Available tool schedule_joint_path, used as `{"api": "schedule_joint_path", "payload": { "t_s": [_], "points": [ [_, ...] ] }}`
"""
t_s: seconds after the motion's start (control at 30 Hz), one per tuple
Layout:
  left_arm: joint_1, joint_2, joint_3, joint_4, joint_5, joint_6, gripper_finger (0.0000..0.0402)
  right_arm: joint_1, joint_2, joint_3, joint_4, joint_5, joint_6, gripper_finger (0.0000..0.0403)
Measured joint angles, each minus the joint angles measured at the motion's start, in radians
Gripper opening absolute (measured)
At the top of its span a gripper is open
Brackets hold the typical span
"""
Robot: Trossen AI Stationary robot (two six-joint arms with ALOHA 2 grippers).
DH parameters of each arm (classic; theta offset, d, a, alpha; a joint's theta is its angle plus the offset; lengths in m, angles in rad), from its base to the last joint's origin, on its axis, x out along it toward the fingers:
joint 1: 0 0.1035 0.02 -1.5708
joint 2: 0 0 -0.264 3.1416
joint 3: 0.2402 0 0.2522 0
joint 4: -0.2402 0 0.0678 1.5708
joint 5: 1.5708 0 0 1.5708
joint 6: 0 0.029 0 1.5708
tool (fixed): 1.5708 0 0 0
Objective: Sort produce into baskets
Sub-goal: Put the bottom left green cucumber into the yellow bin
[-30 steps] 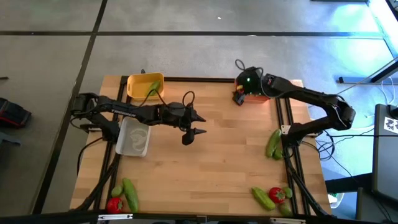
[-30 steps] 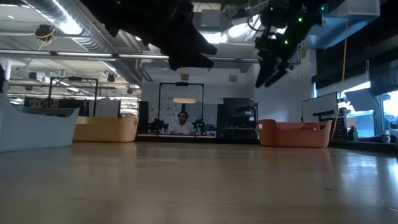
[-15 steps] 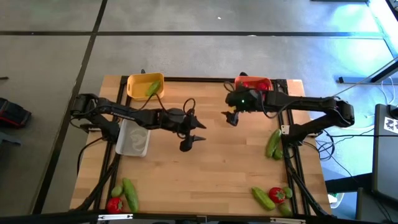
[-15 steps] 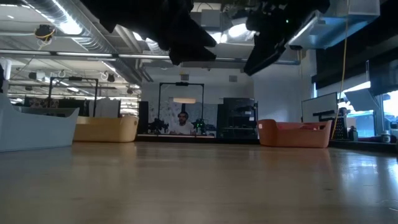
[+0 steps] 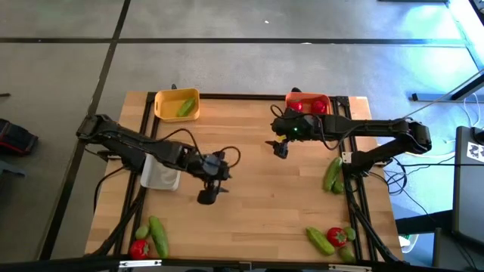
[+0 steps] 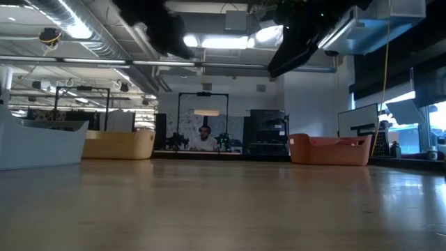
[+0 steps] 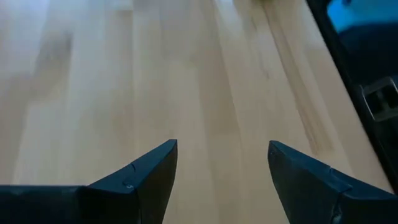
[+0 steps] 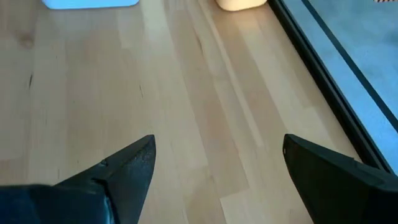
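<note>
Grey concrete flooring is surrounding a pale wooden desk that is carrying three baskets along its far and left parts. At the far left the yellow basket is holding one green piece; at the far right the orange basket is holding red pieces; the whitish tray is sitting near the left edge, partly under the left arm.

Unsorted produce is lying in three groups: a red piece and a green cucumber at the near left corner, another green cluster with a red piece at the near right, and green cucumbers by the right rail.

Hovering over bare wood near the desk's middle, the left end effector is standing open and empty. Farther and to the right, the right end effector is hanging spread wide, also empty. Both are well apart from any loose produce.

These pieces are probably light, stiff and smooth. The cucumbers should be pinched across the middle of their length; the round ones are likely to roll, so squeezing across the widest part looks safest.
</note>
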Motion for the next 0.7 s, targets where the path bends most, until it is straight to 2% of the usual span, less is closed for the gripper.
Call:
{"api": "schedule_joint_path", "payload": {
  "t_s": [0.2, 0.43, 0.7],
  "points": [
    [-0.110, -0.001, 0.062, -0.196, 0.000, -0.147, 0.0245, 0.000, 0.000, 0.000, -0.004, 0.000, 0.000, 0.0339],
    [-0.257, -0.001, 0.066, -0.306, 0.005, -0.258, 0.0245, -0.001, 0.000, 0.000, -0.005, 0.000, -0.001, 0.0339],
    [-0.406, -0.001, 0.066, -0.342, 0.006, -0.359, 0.0245, -0.001, 0.000, 0.000, -0.006, 0.000, -0.012, 0.0339]
  ]
}}
